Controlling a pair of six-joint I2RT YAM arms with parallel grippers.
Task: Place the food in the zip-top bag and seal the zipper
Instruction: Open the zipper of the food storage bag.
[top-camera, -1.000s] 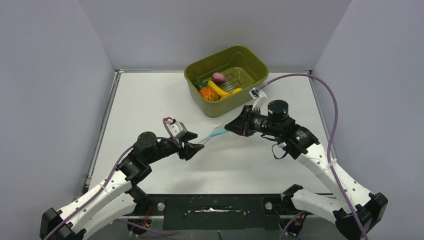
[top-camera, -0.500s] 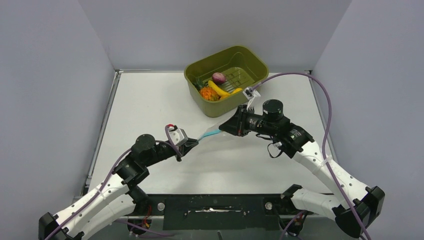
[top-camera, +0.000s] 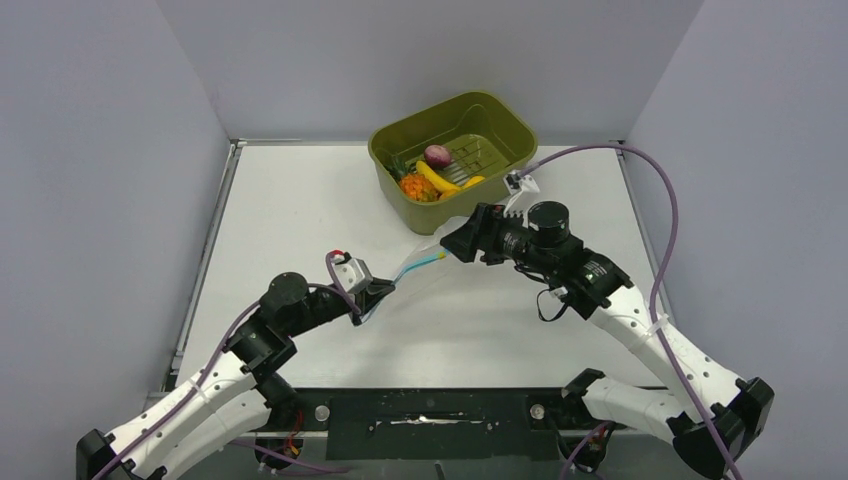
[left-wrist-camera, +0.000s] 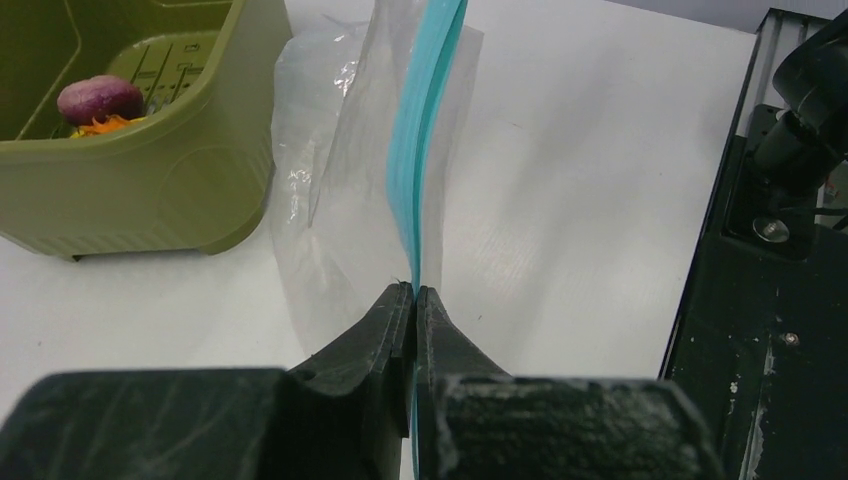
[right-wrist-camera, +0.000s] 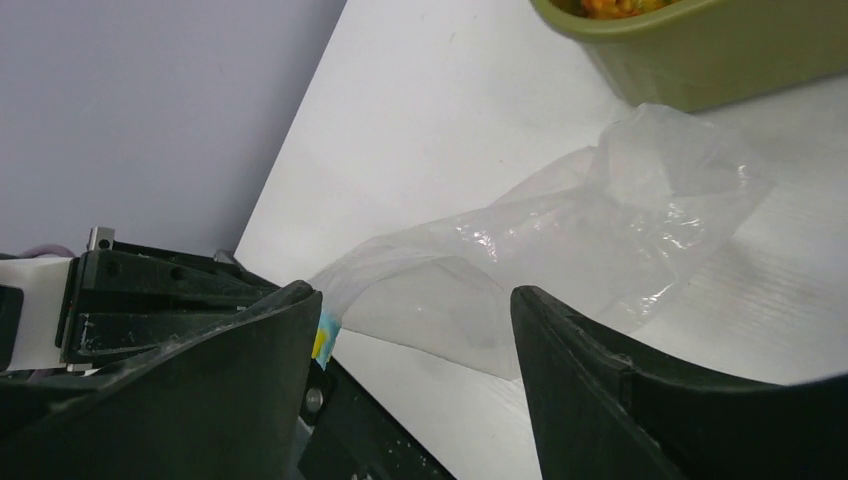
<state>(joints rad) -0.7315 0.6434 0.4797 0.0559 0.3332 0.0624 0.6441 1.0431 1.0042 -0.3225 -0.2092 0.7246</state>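
Note:
The clear zip-top bag (top-camera: 418, 262) hangs between the two grippers in front of the basin, its body crumpled above the table (right-wrist-camera: 600, 210). My left gripper (top-camera: 385, 290) is shut on the teal zipper (left-wrist-camera: 420, 130), which runs up and away from the fingertips of that gripper (left-wrist-camera: 413, 290). At the strip's far end my right gripper (top-camera: 452, 243) is open, and the view from this gripper (right-wrist-camera: 415, 292) shows its jaws wide apart above the bag, holding nothing. The food lies in the basin: a purple piece (top-camera: 437, 154), a banana (top-camera: 437, 180) and an orange fruit (top-camera: 417, 187).
The olive-green basin (top-camera: 505, 125) stands at the back centre of the white table (top-camera: 290, 210), just behind the bag; its wall (left-wrist-camera: 150, 190) is left of the bag in the left wrist view. Grey walls enclose the table. A black base plate (left-wrist-camera: 760, 300) runs along the near edge.
My left gripper has closed on the zipper's near end. My right gripper has opened and let go of the far end, and the strip has sagged slightly.

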